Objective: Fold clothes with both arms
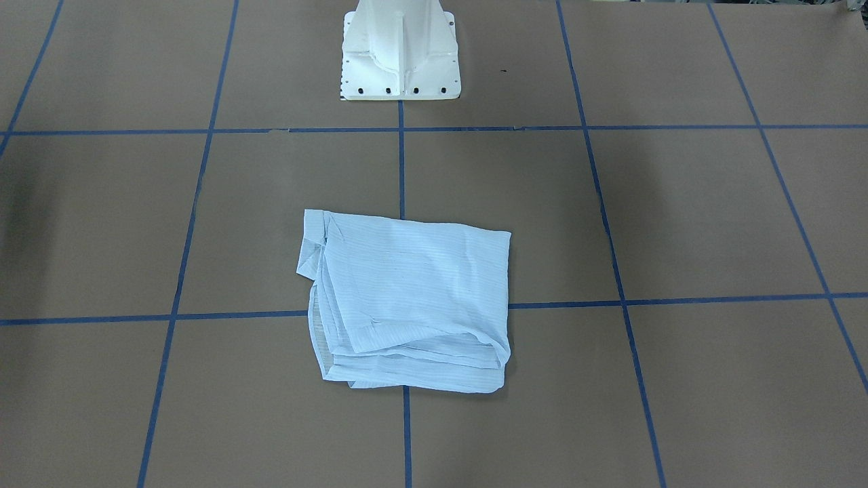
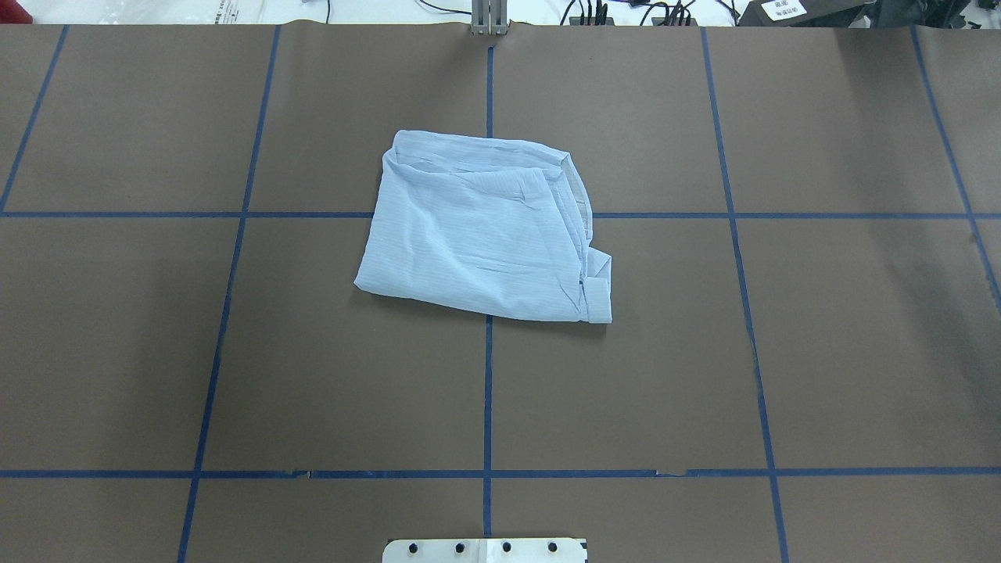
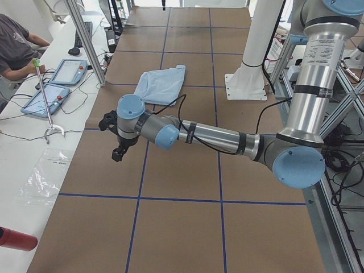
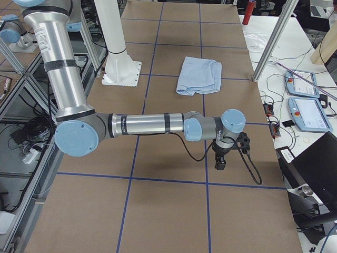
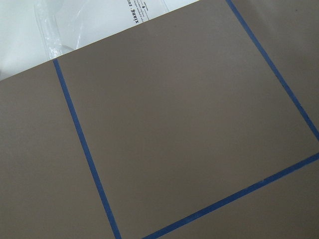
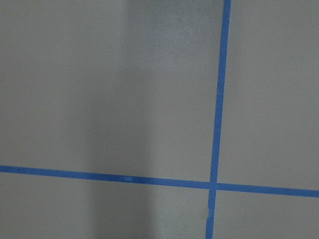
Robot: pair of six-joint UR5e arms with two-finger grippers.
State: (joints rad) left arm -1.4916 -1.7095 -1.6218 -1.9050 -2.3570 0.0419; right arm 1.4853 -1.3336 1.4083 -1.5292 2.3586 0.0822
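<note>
Overhead exterior is showing the shirt [image 2: 477, 234] lying folded at the middle of the table [image 2: 821, 352], its long side running 9 to 3 o'clock, while the left gripper [image 3: 118, 152] and the right gripper [image 4: 220, 162] are both out of this view, and I cannot tell whether either is spread or pressed together.

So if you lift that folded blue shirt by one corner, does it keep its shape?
Probably not: the shirt looks thin and crinkled, so it would likely droop and unfold. Its loose stacked edges suggest a push would bunch it, not slide it.
</note>
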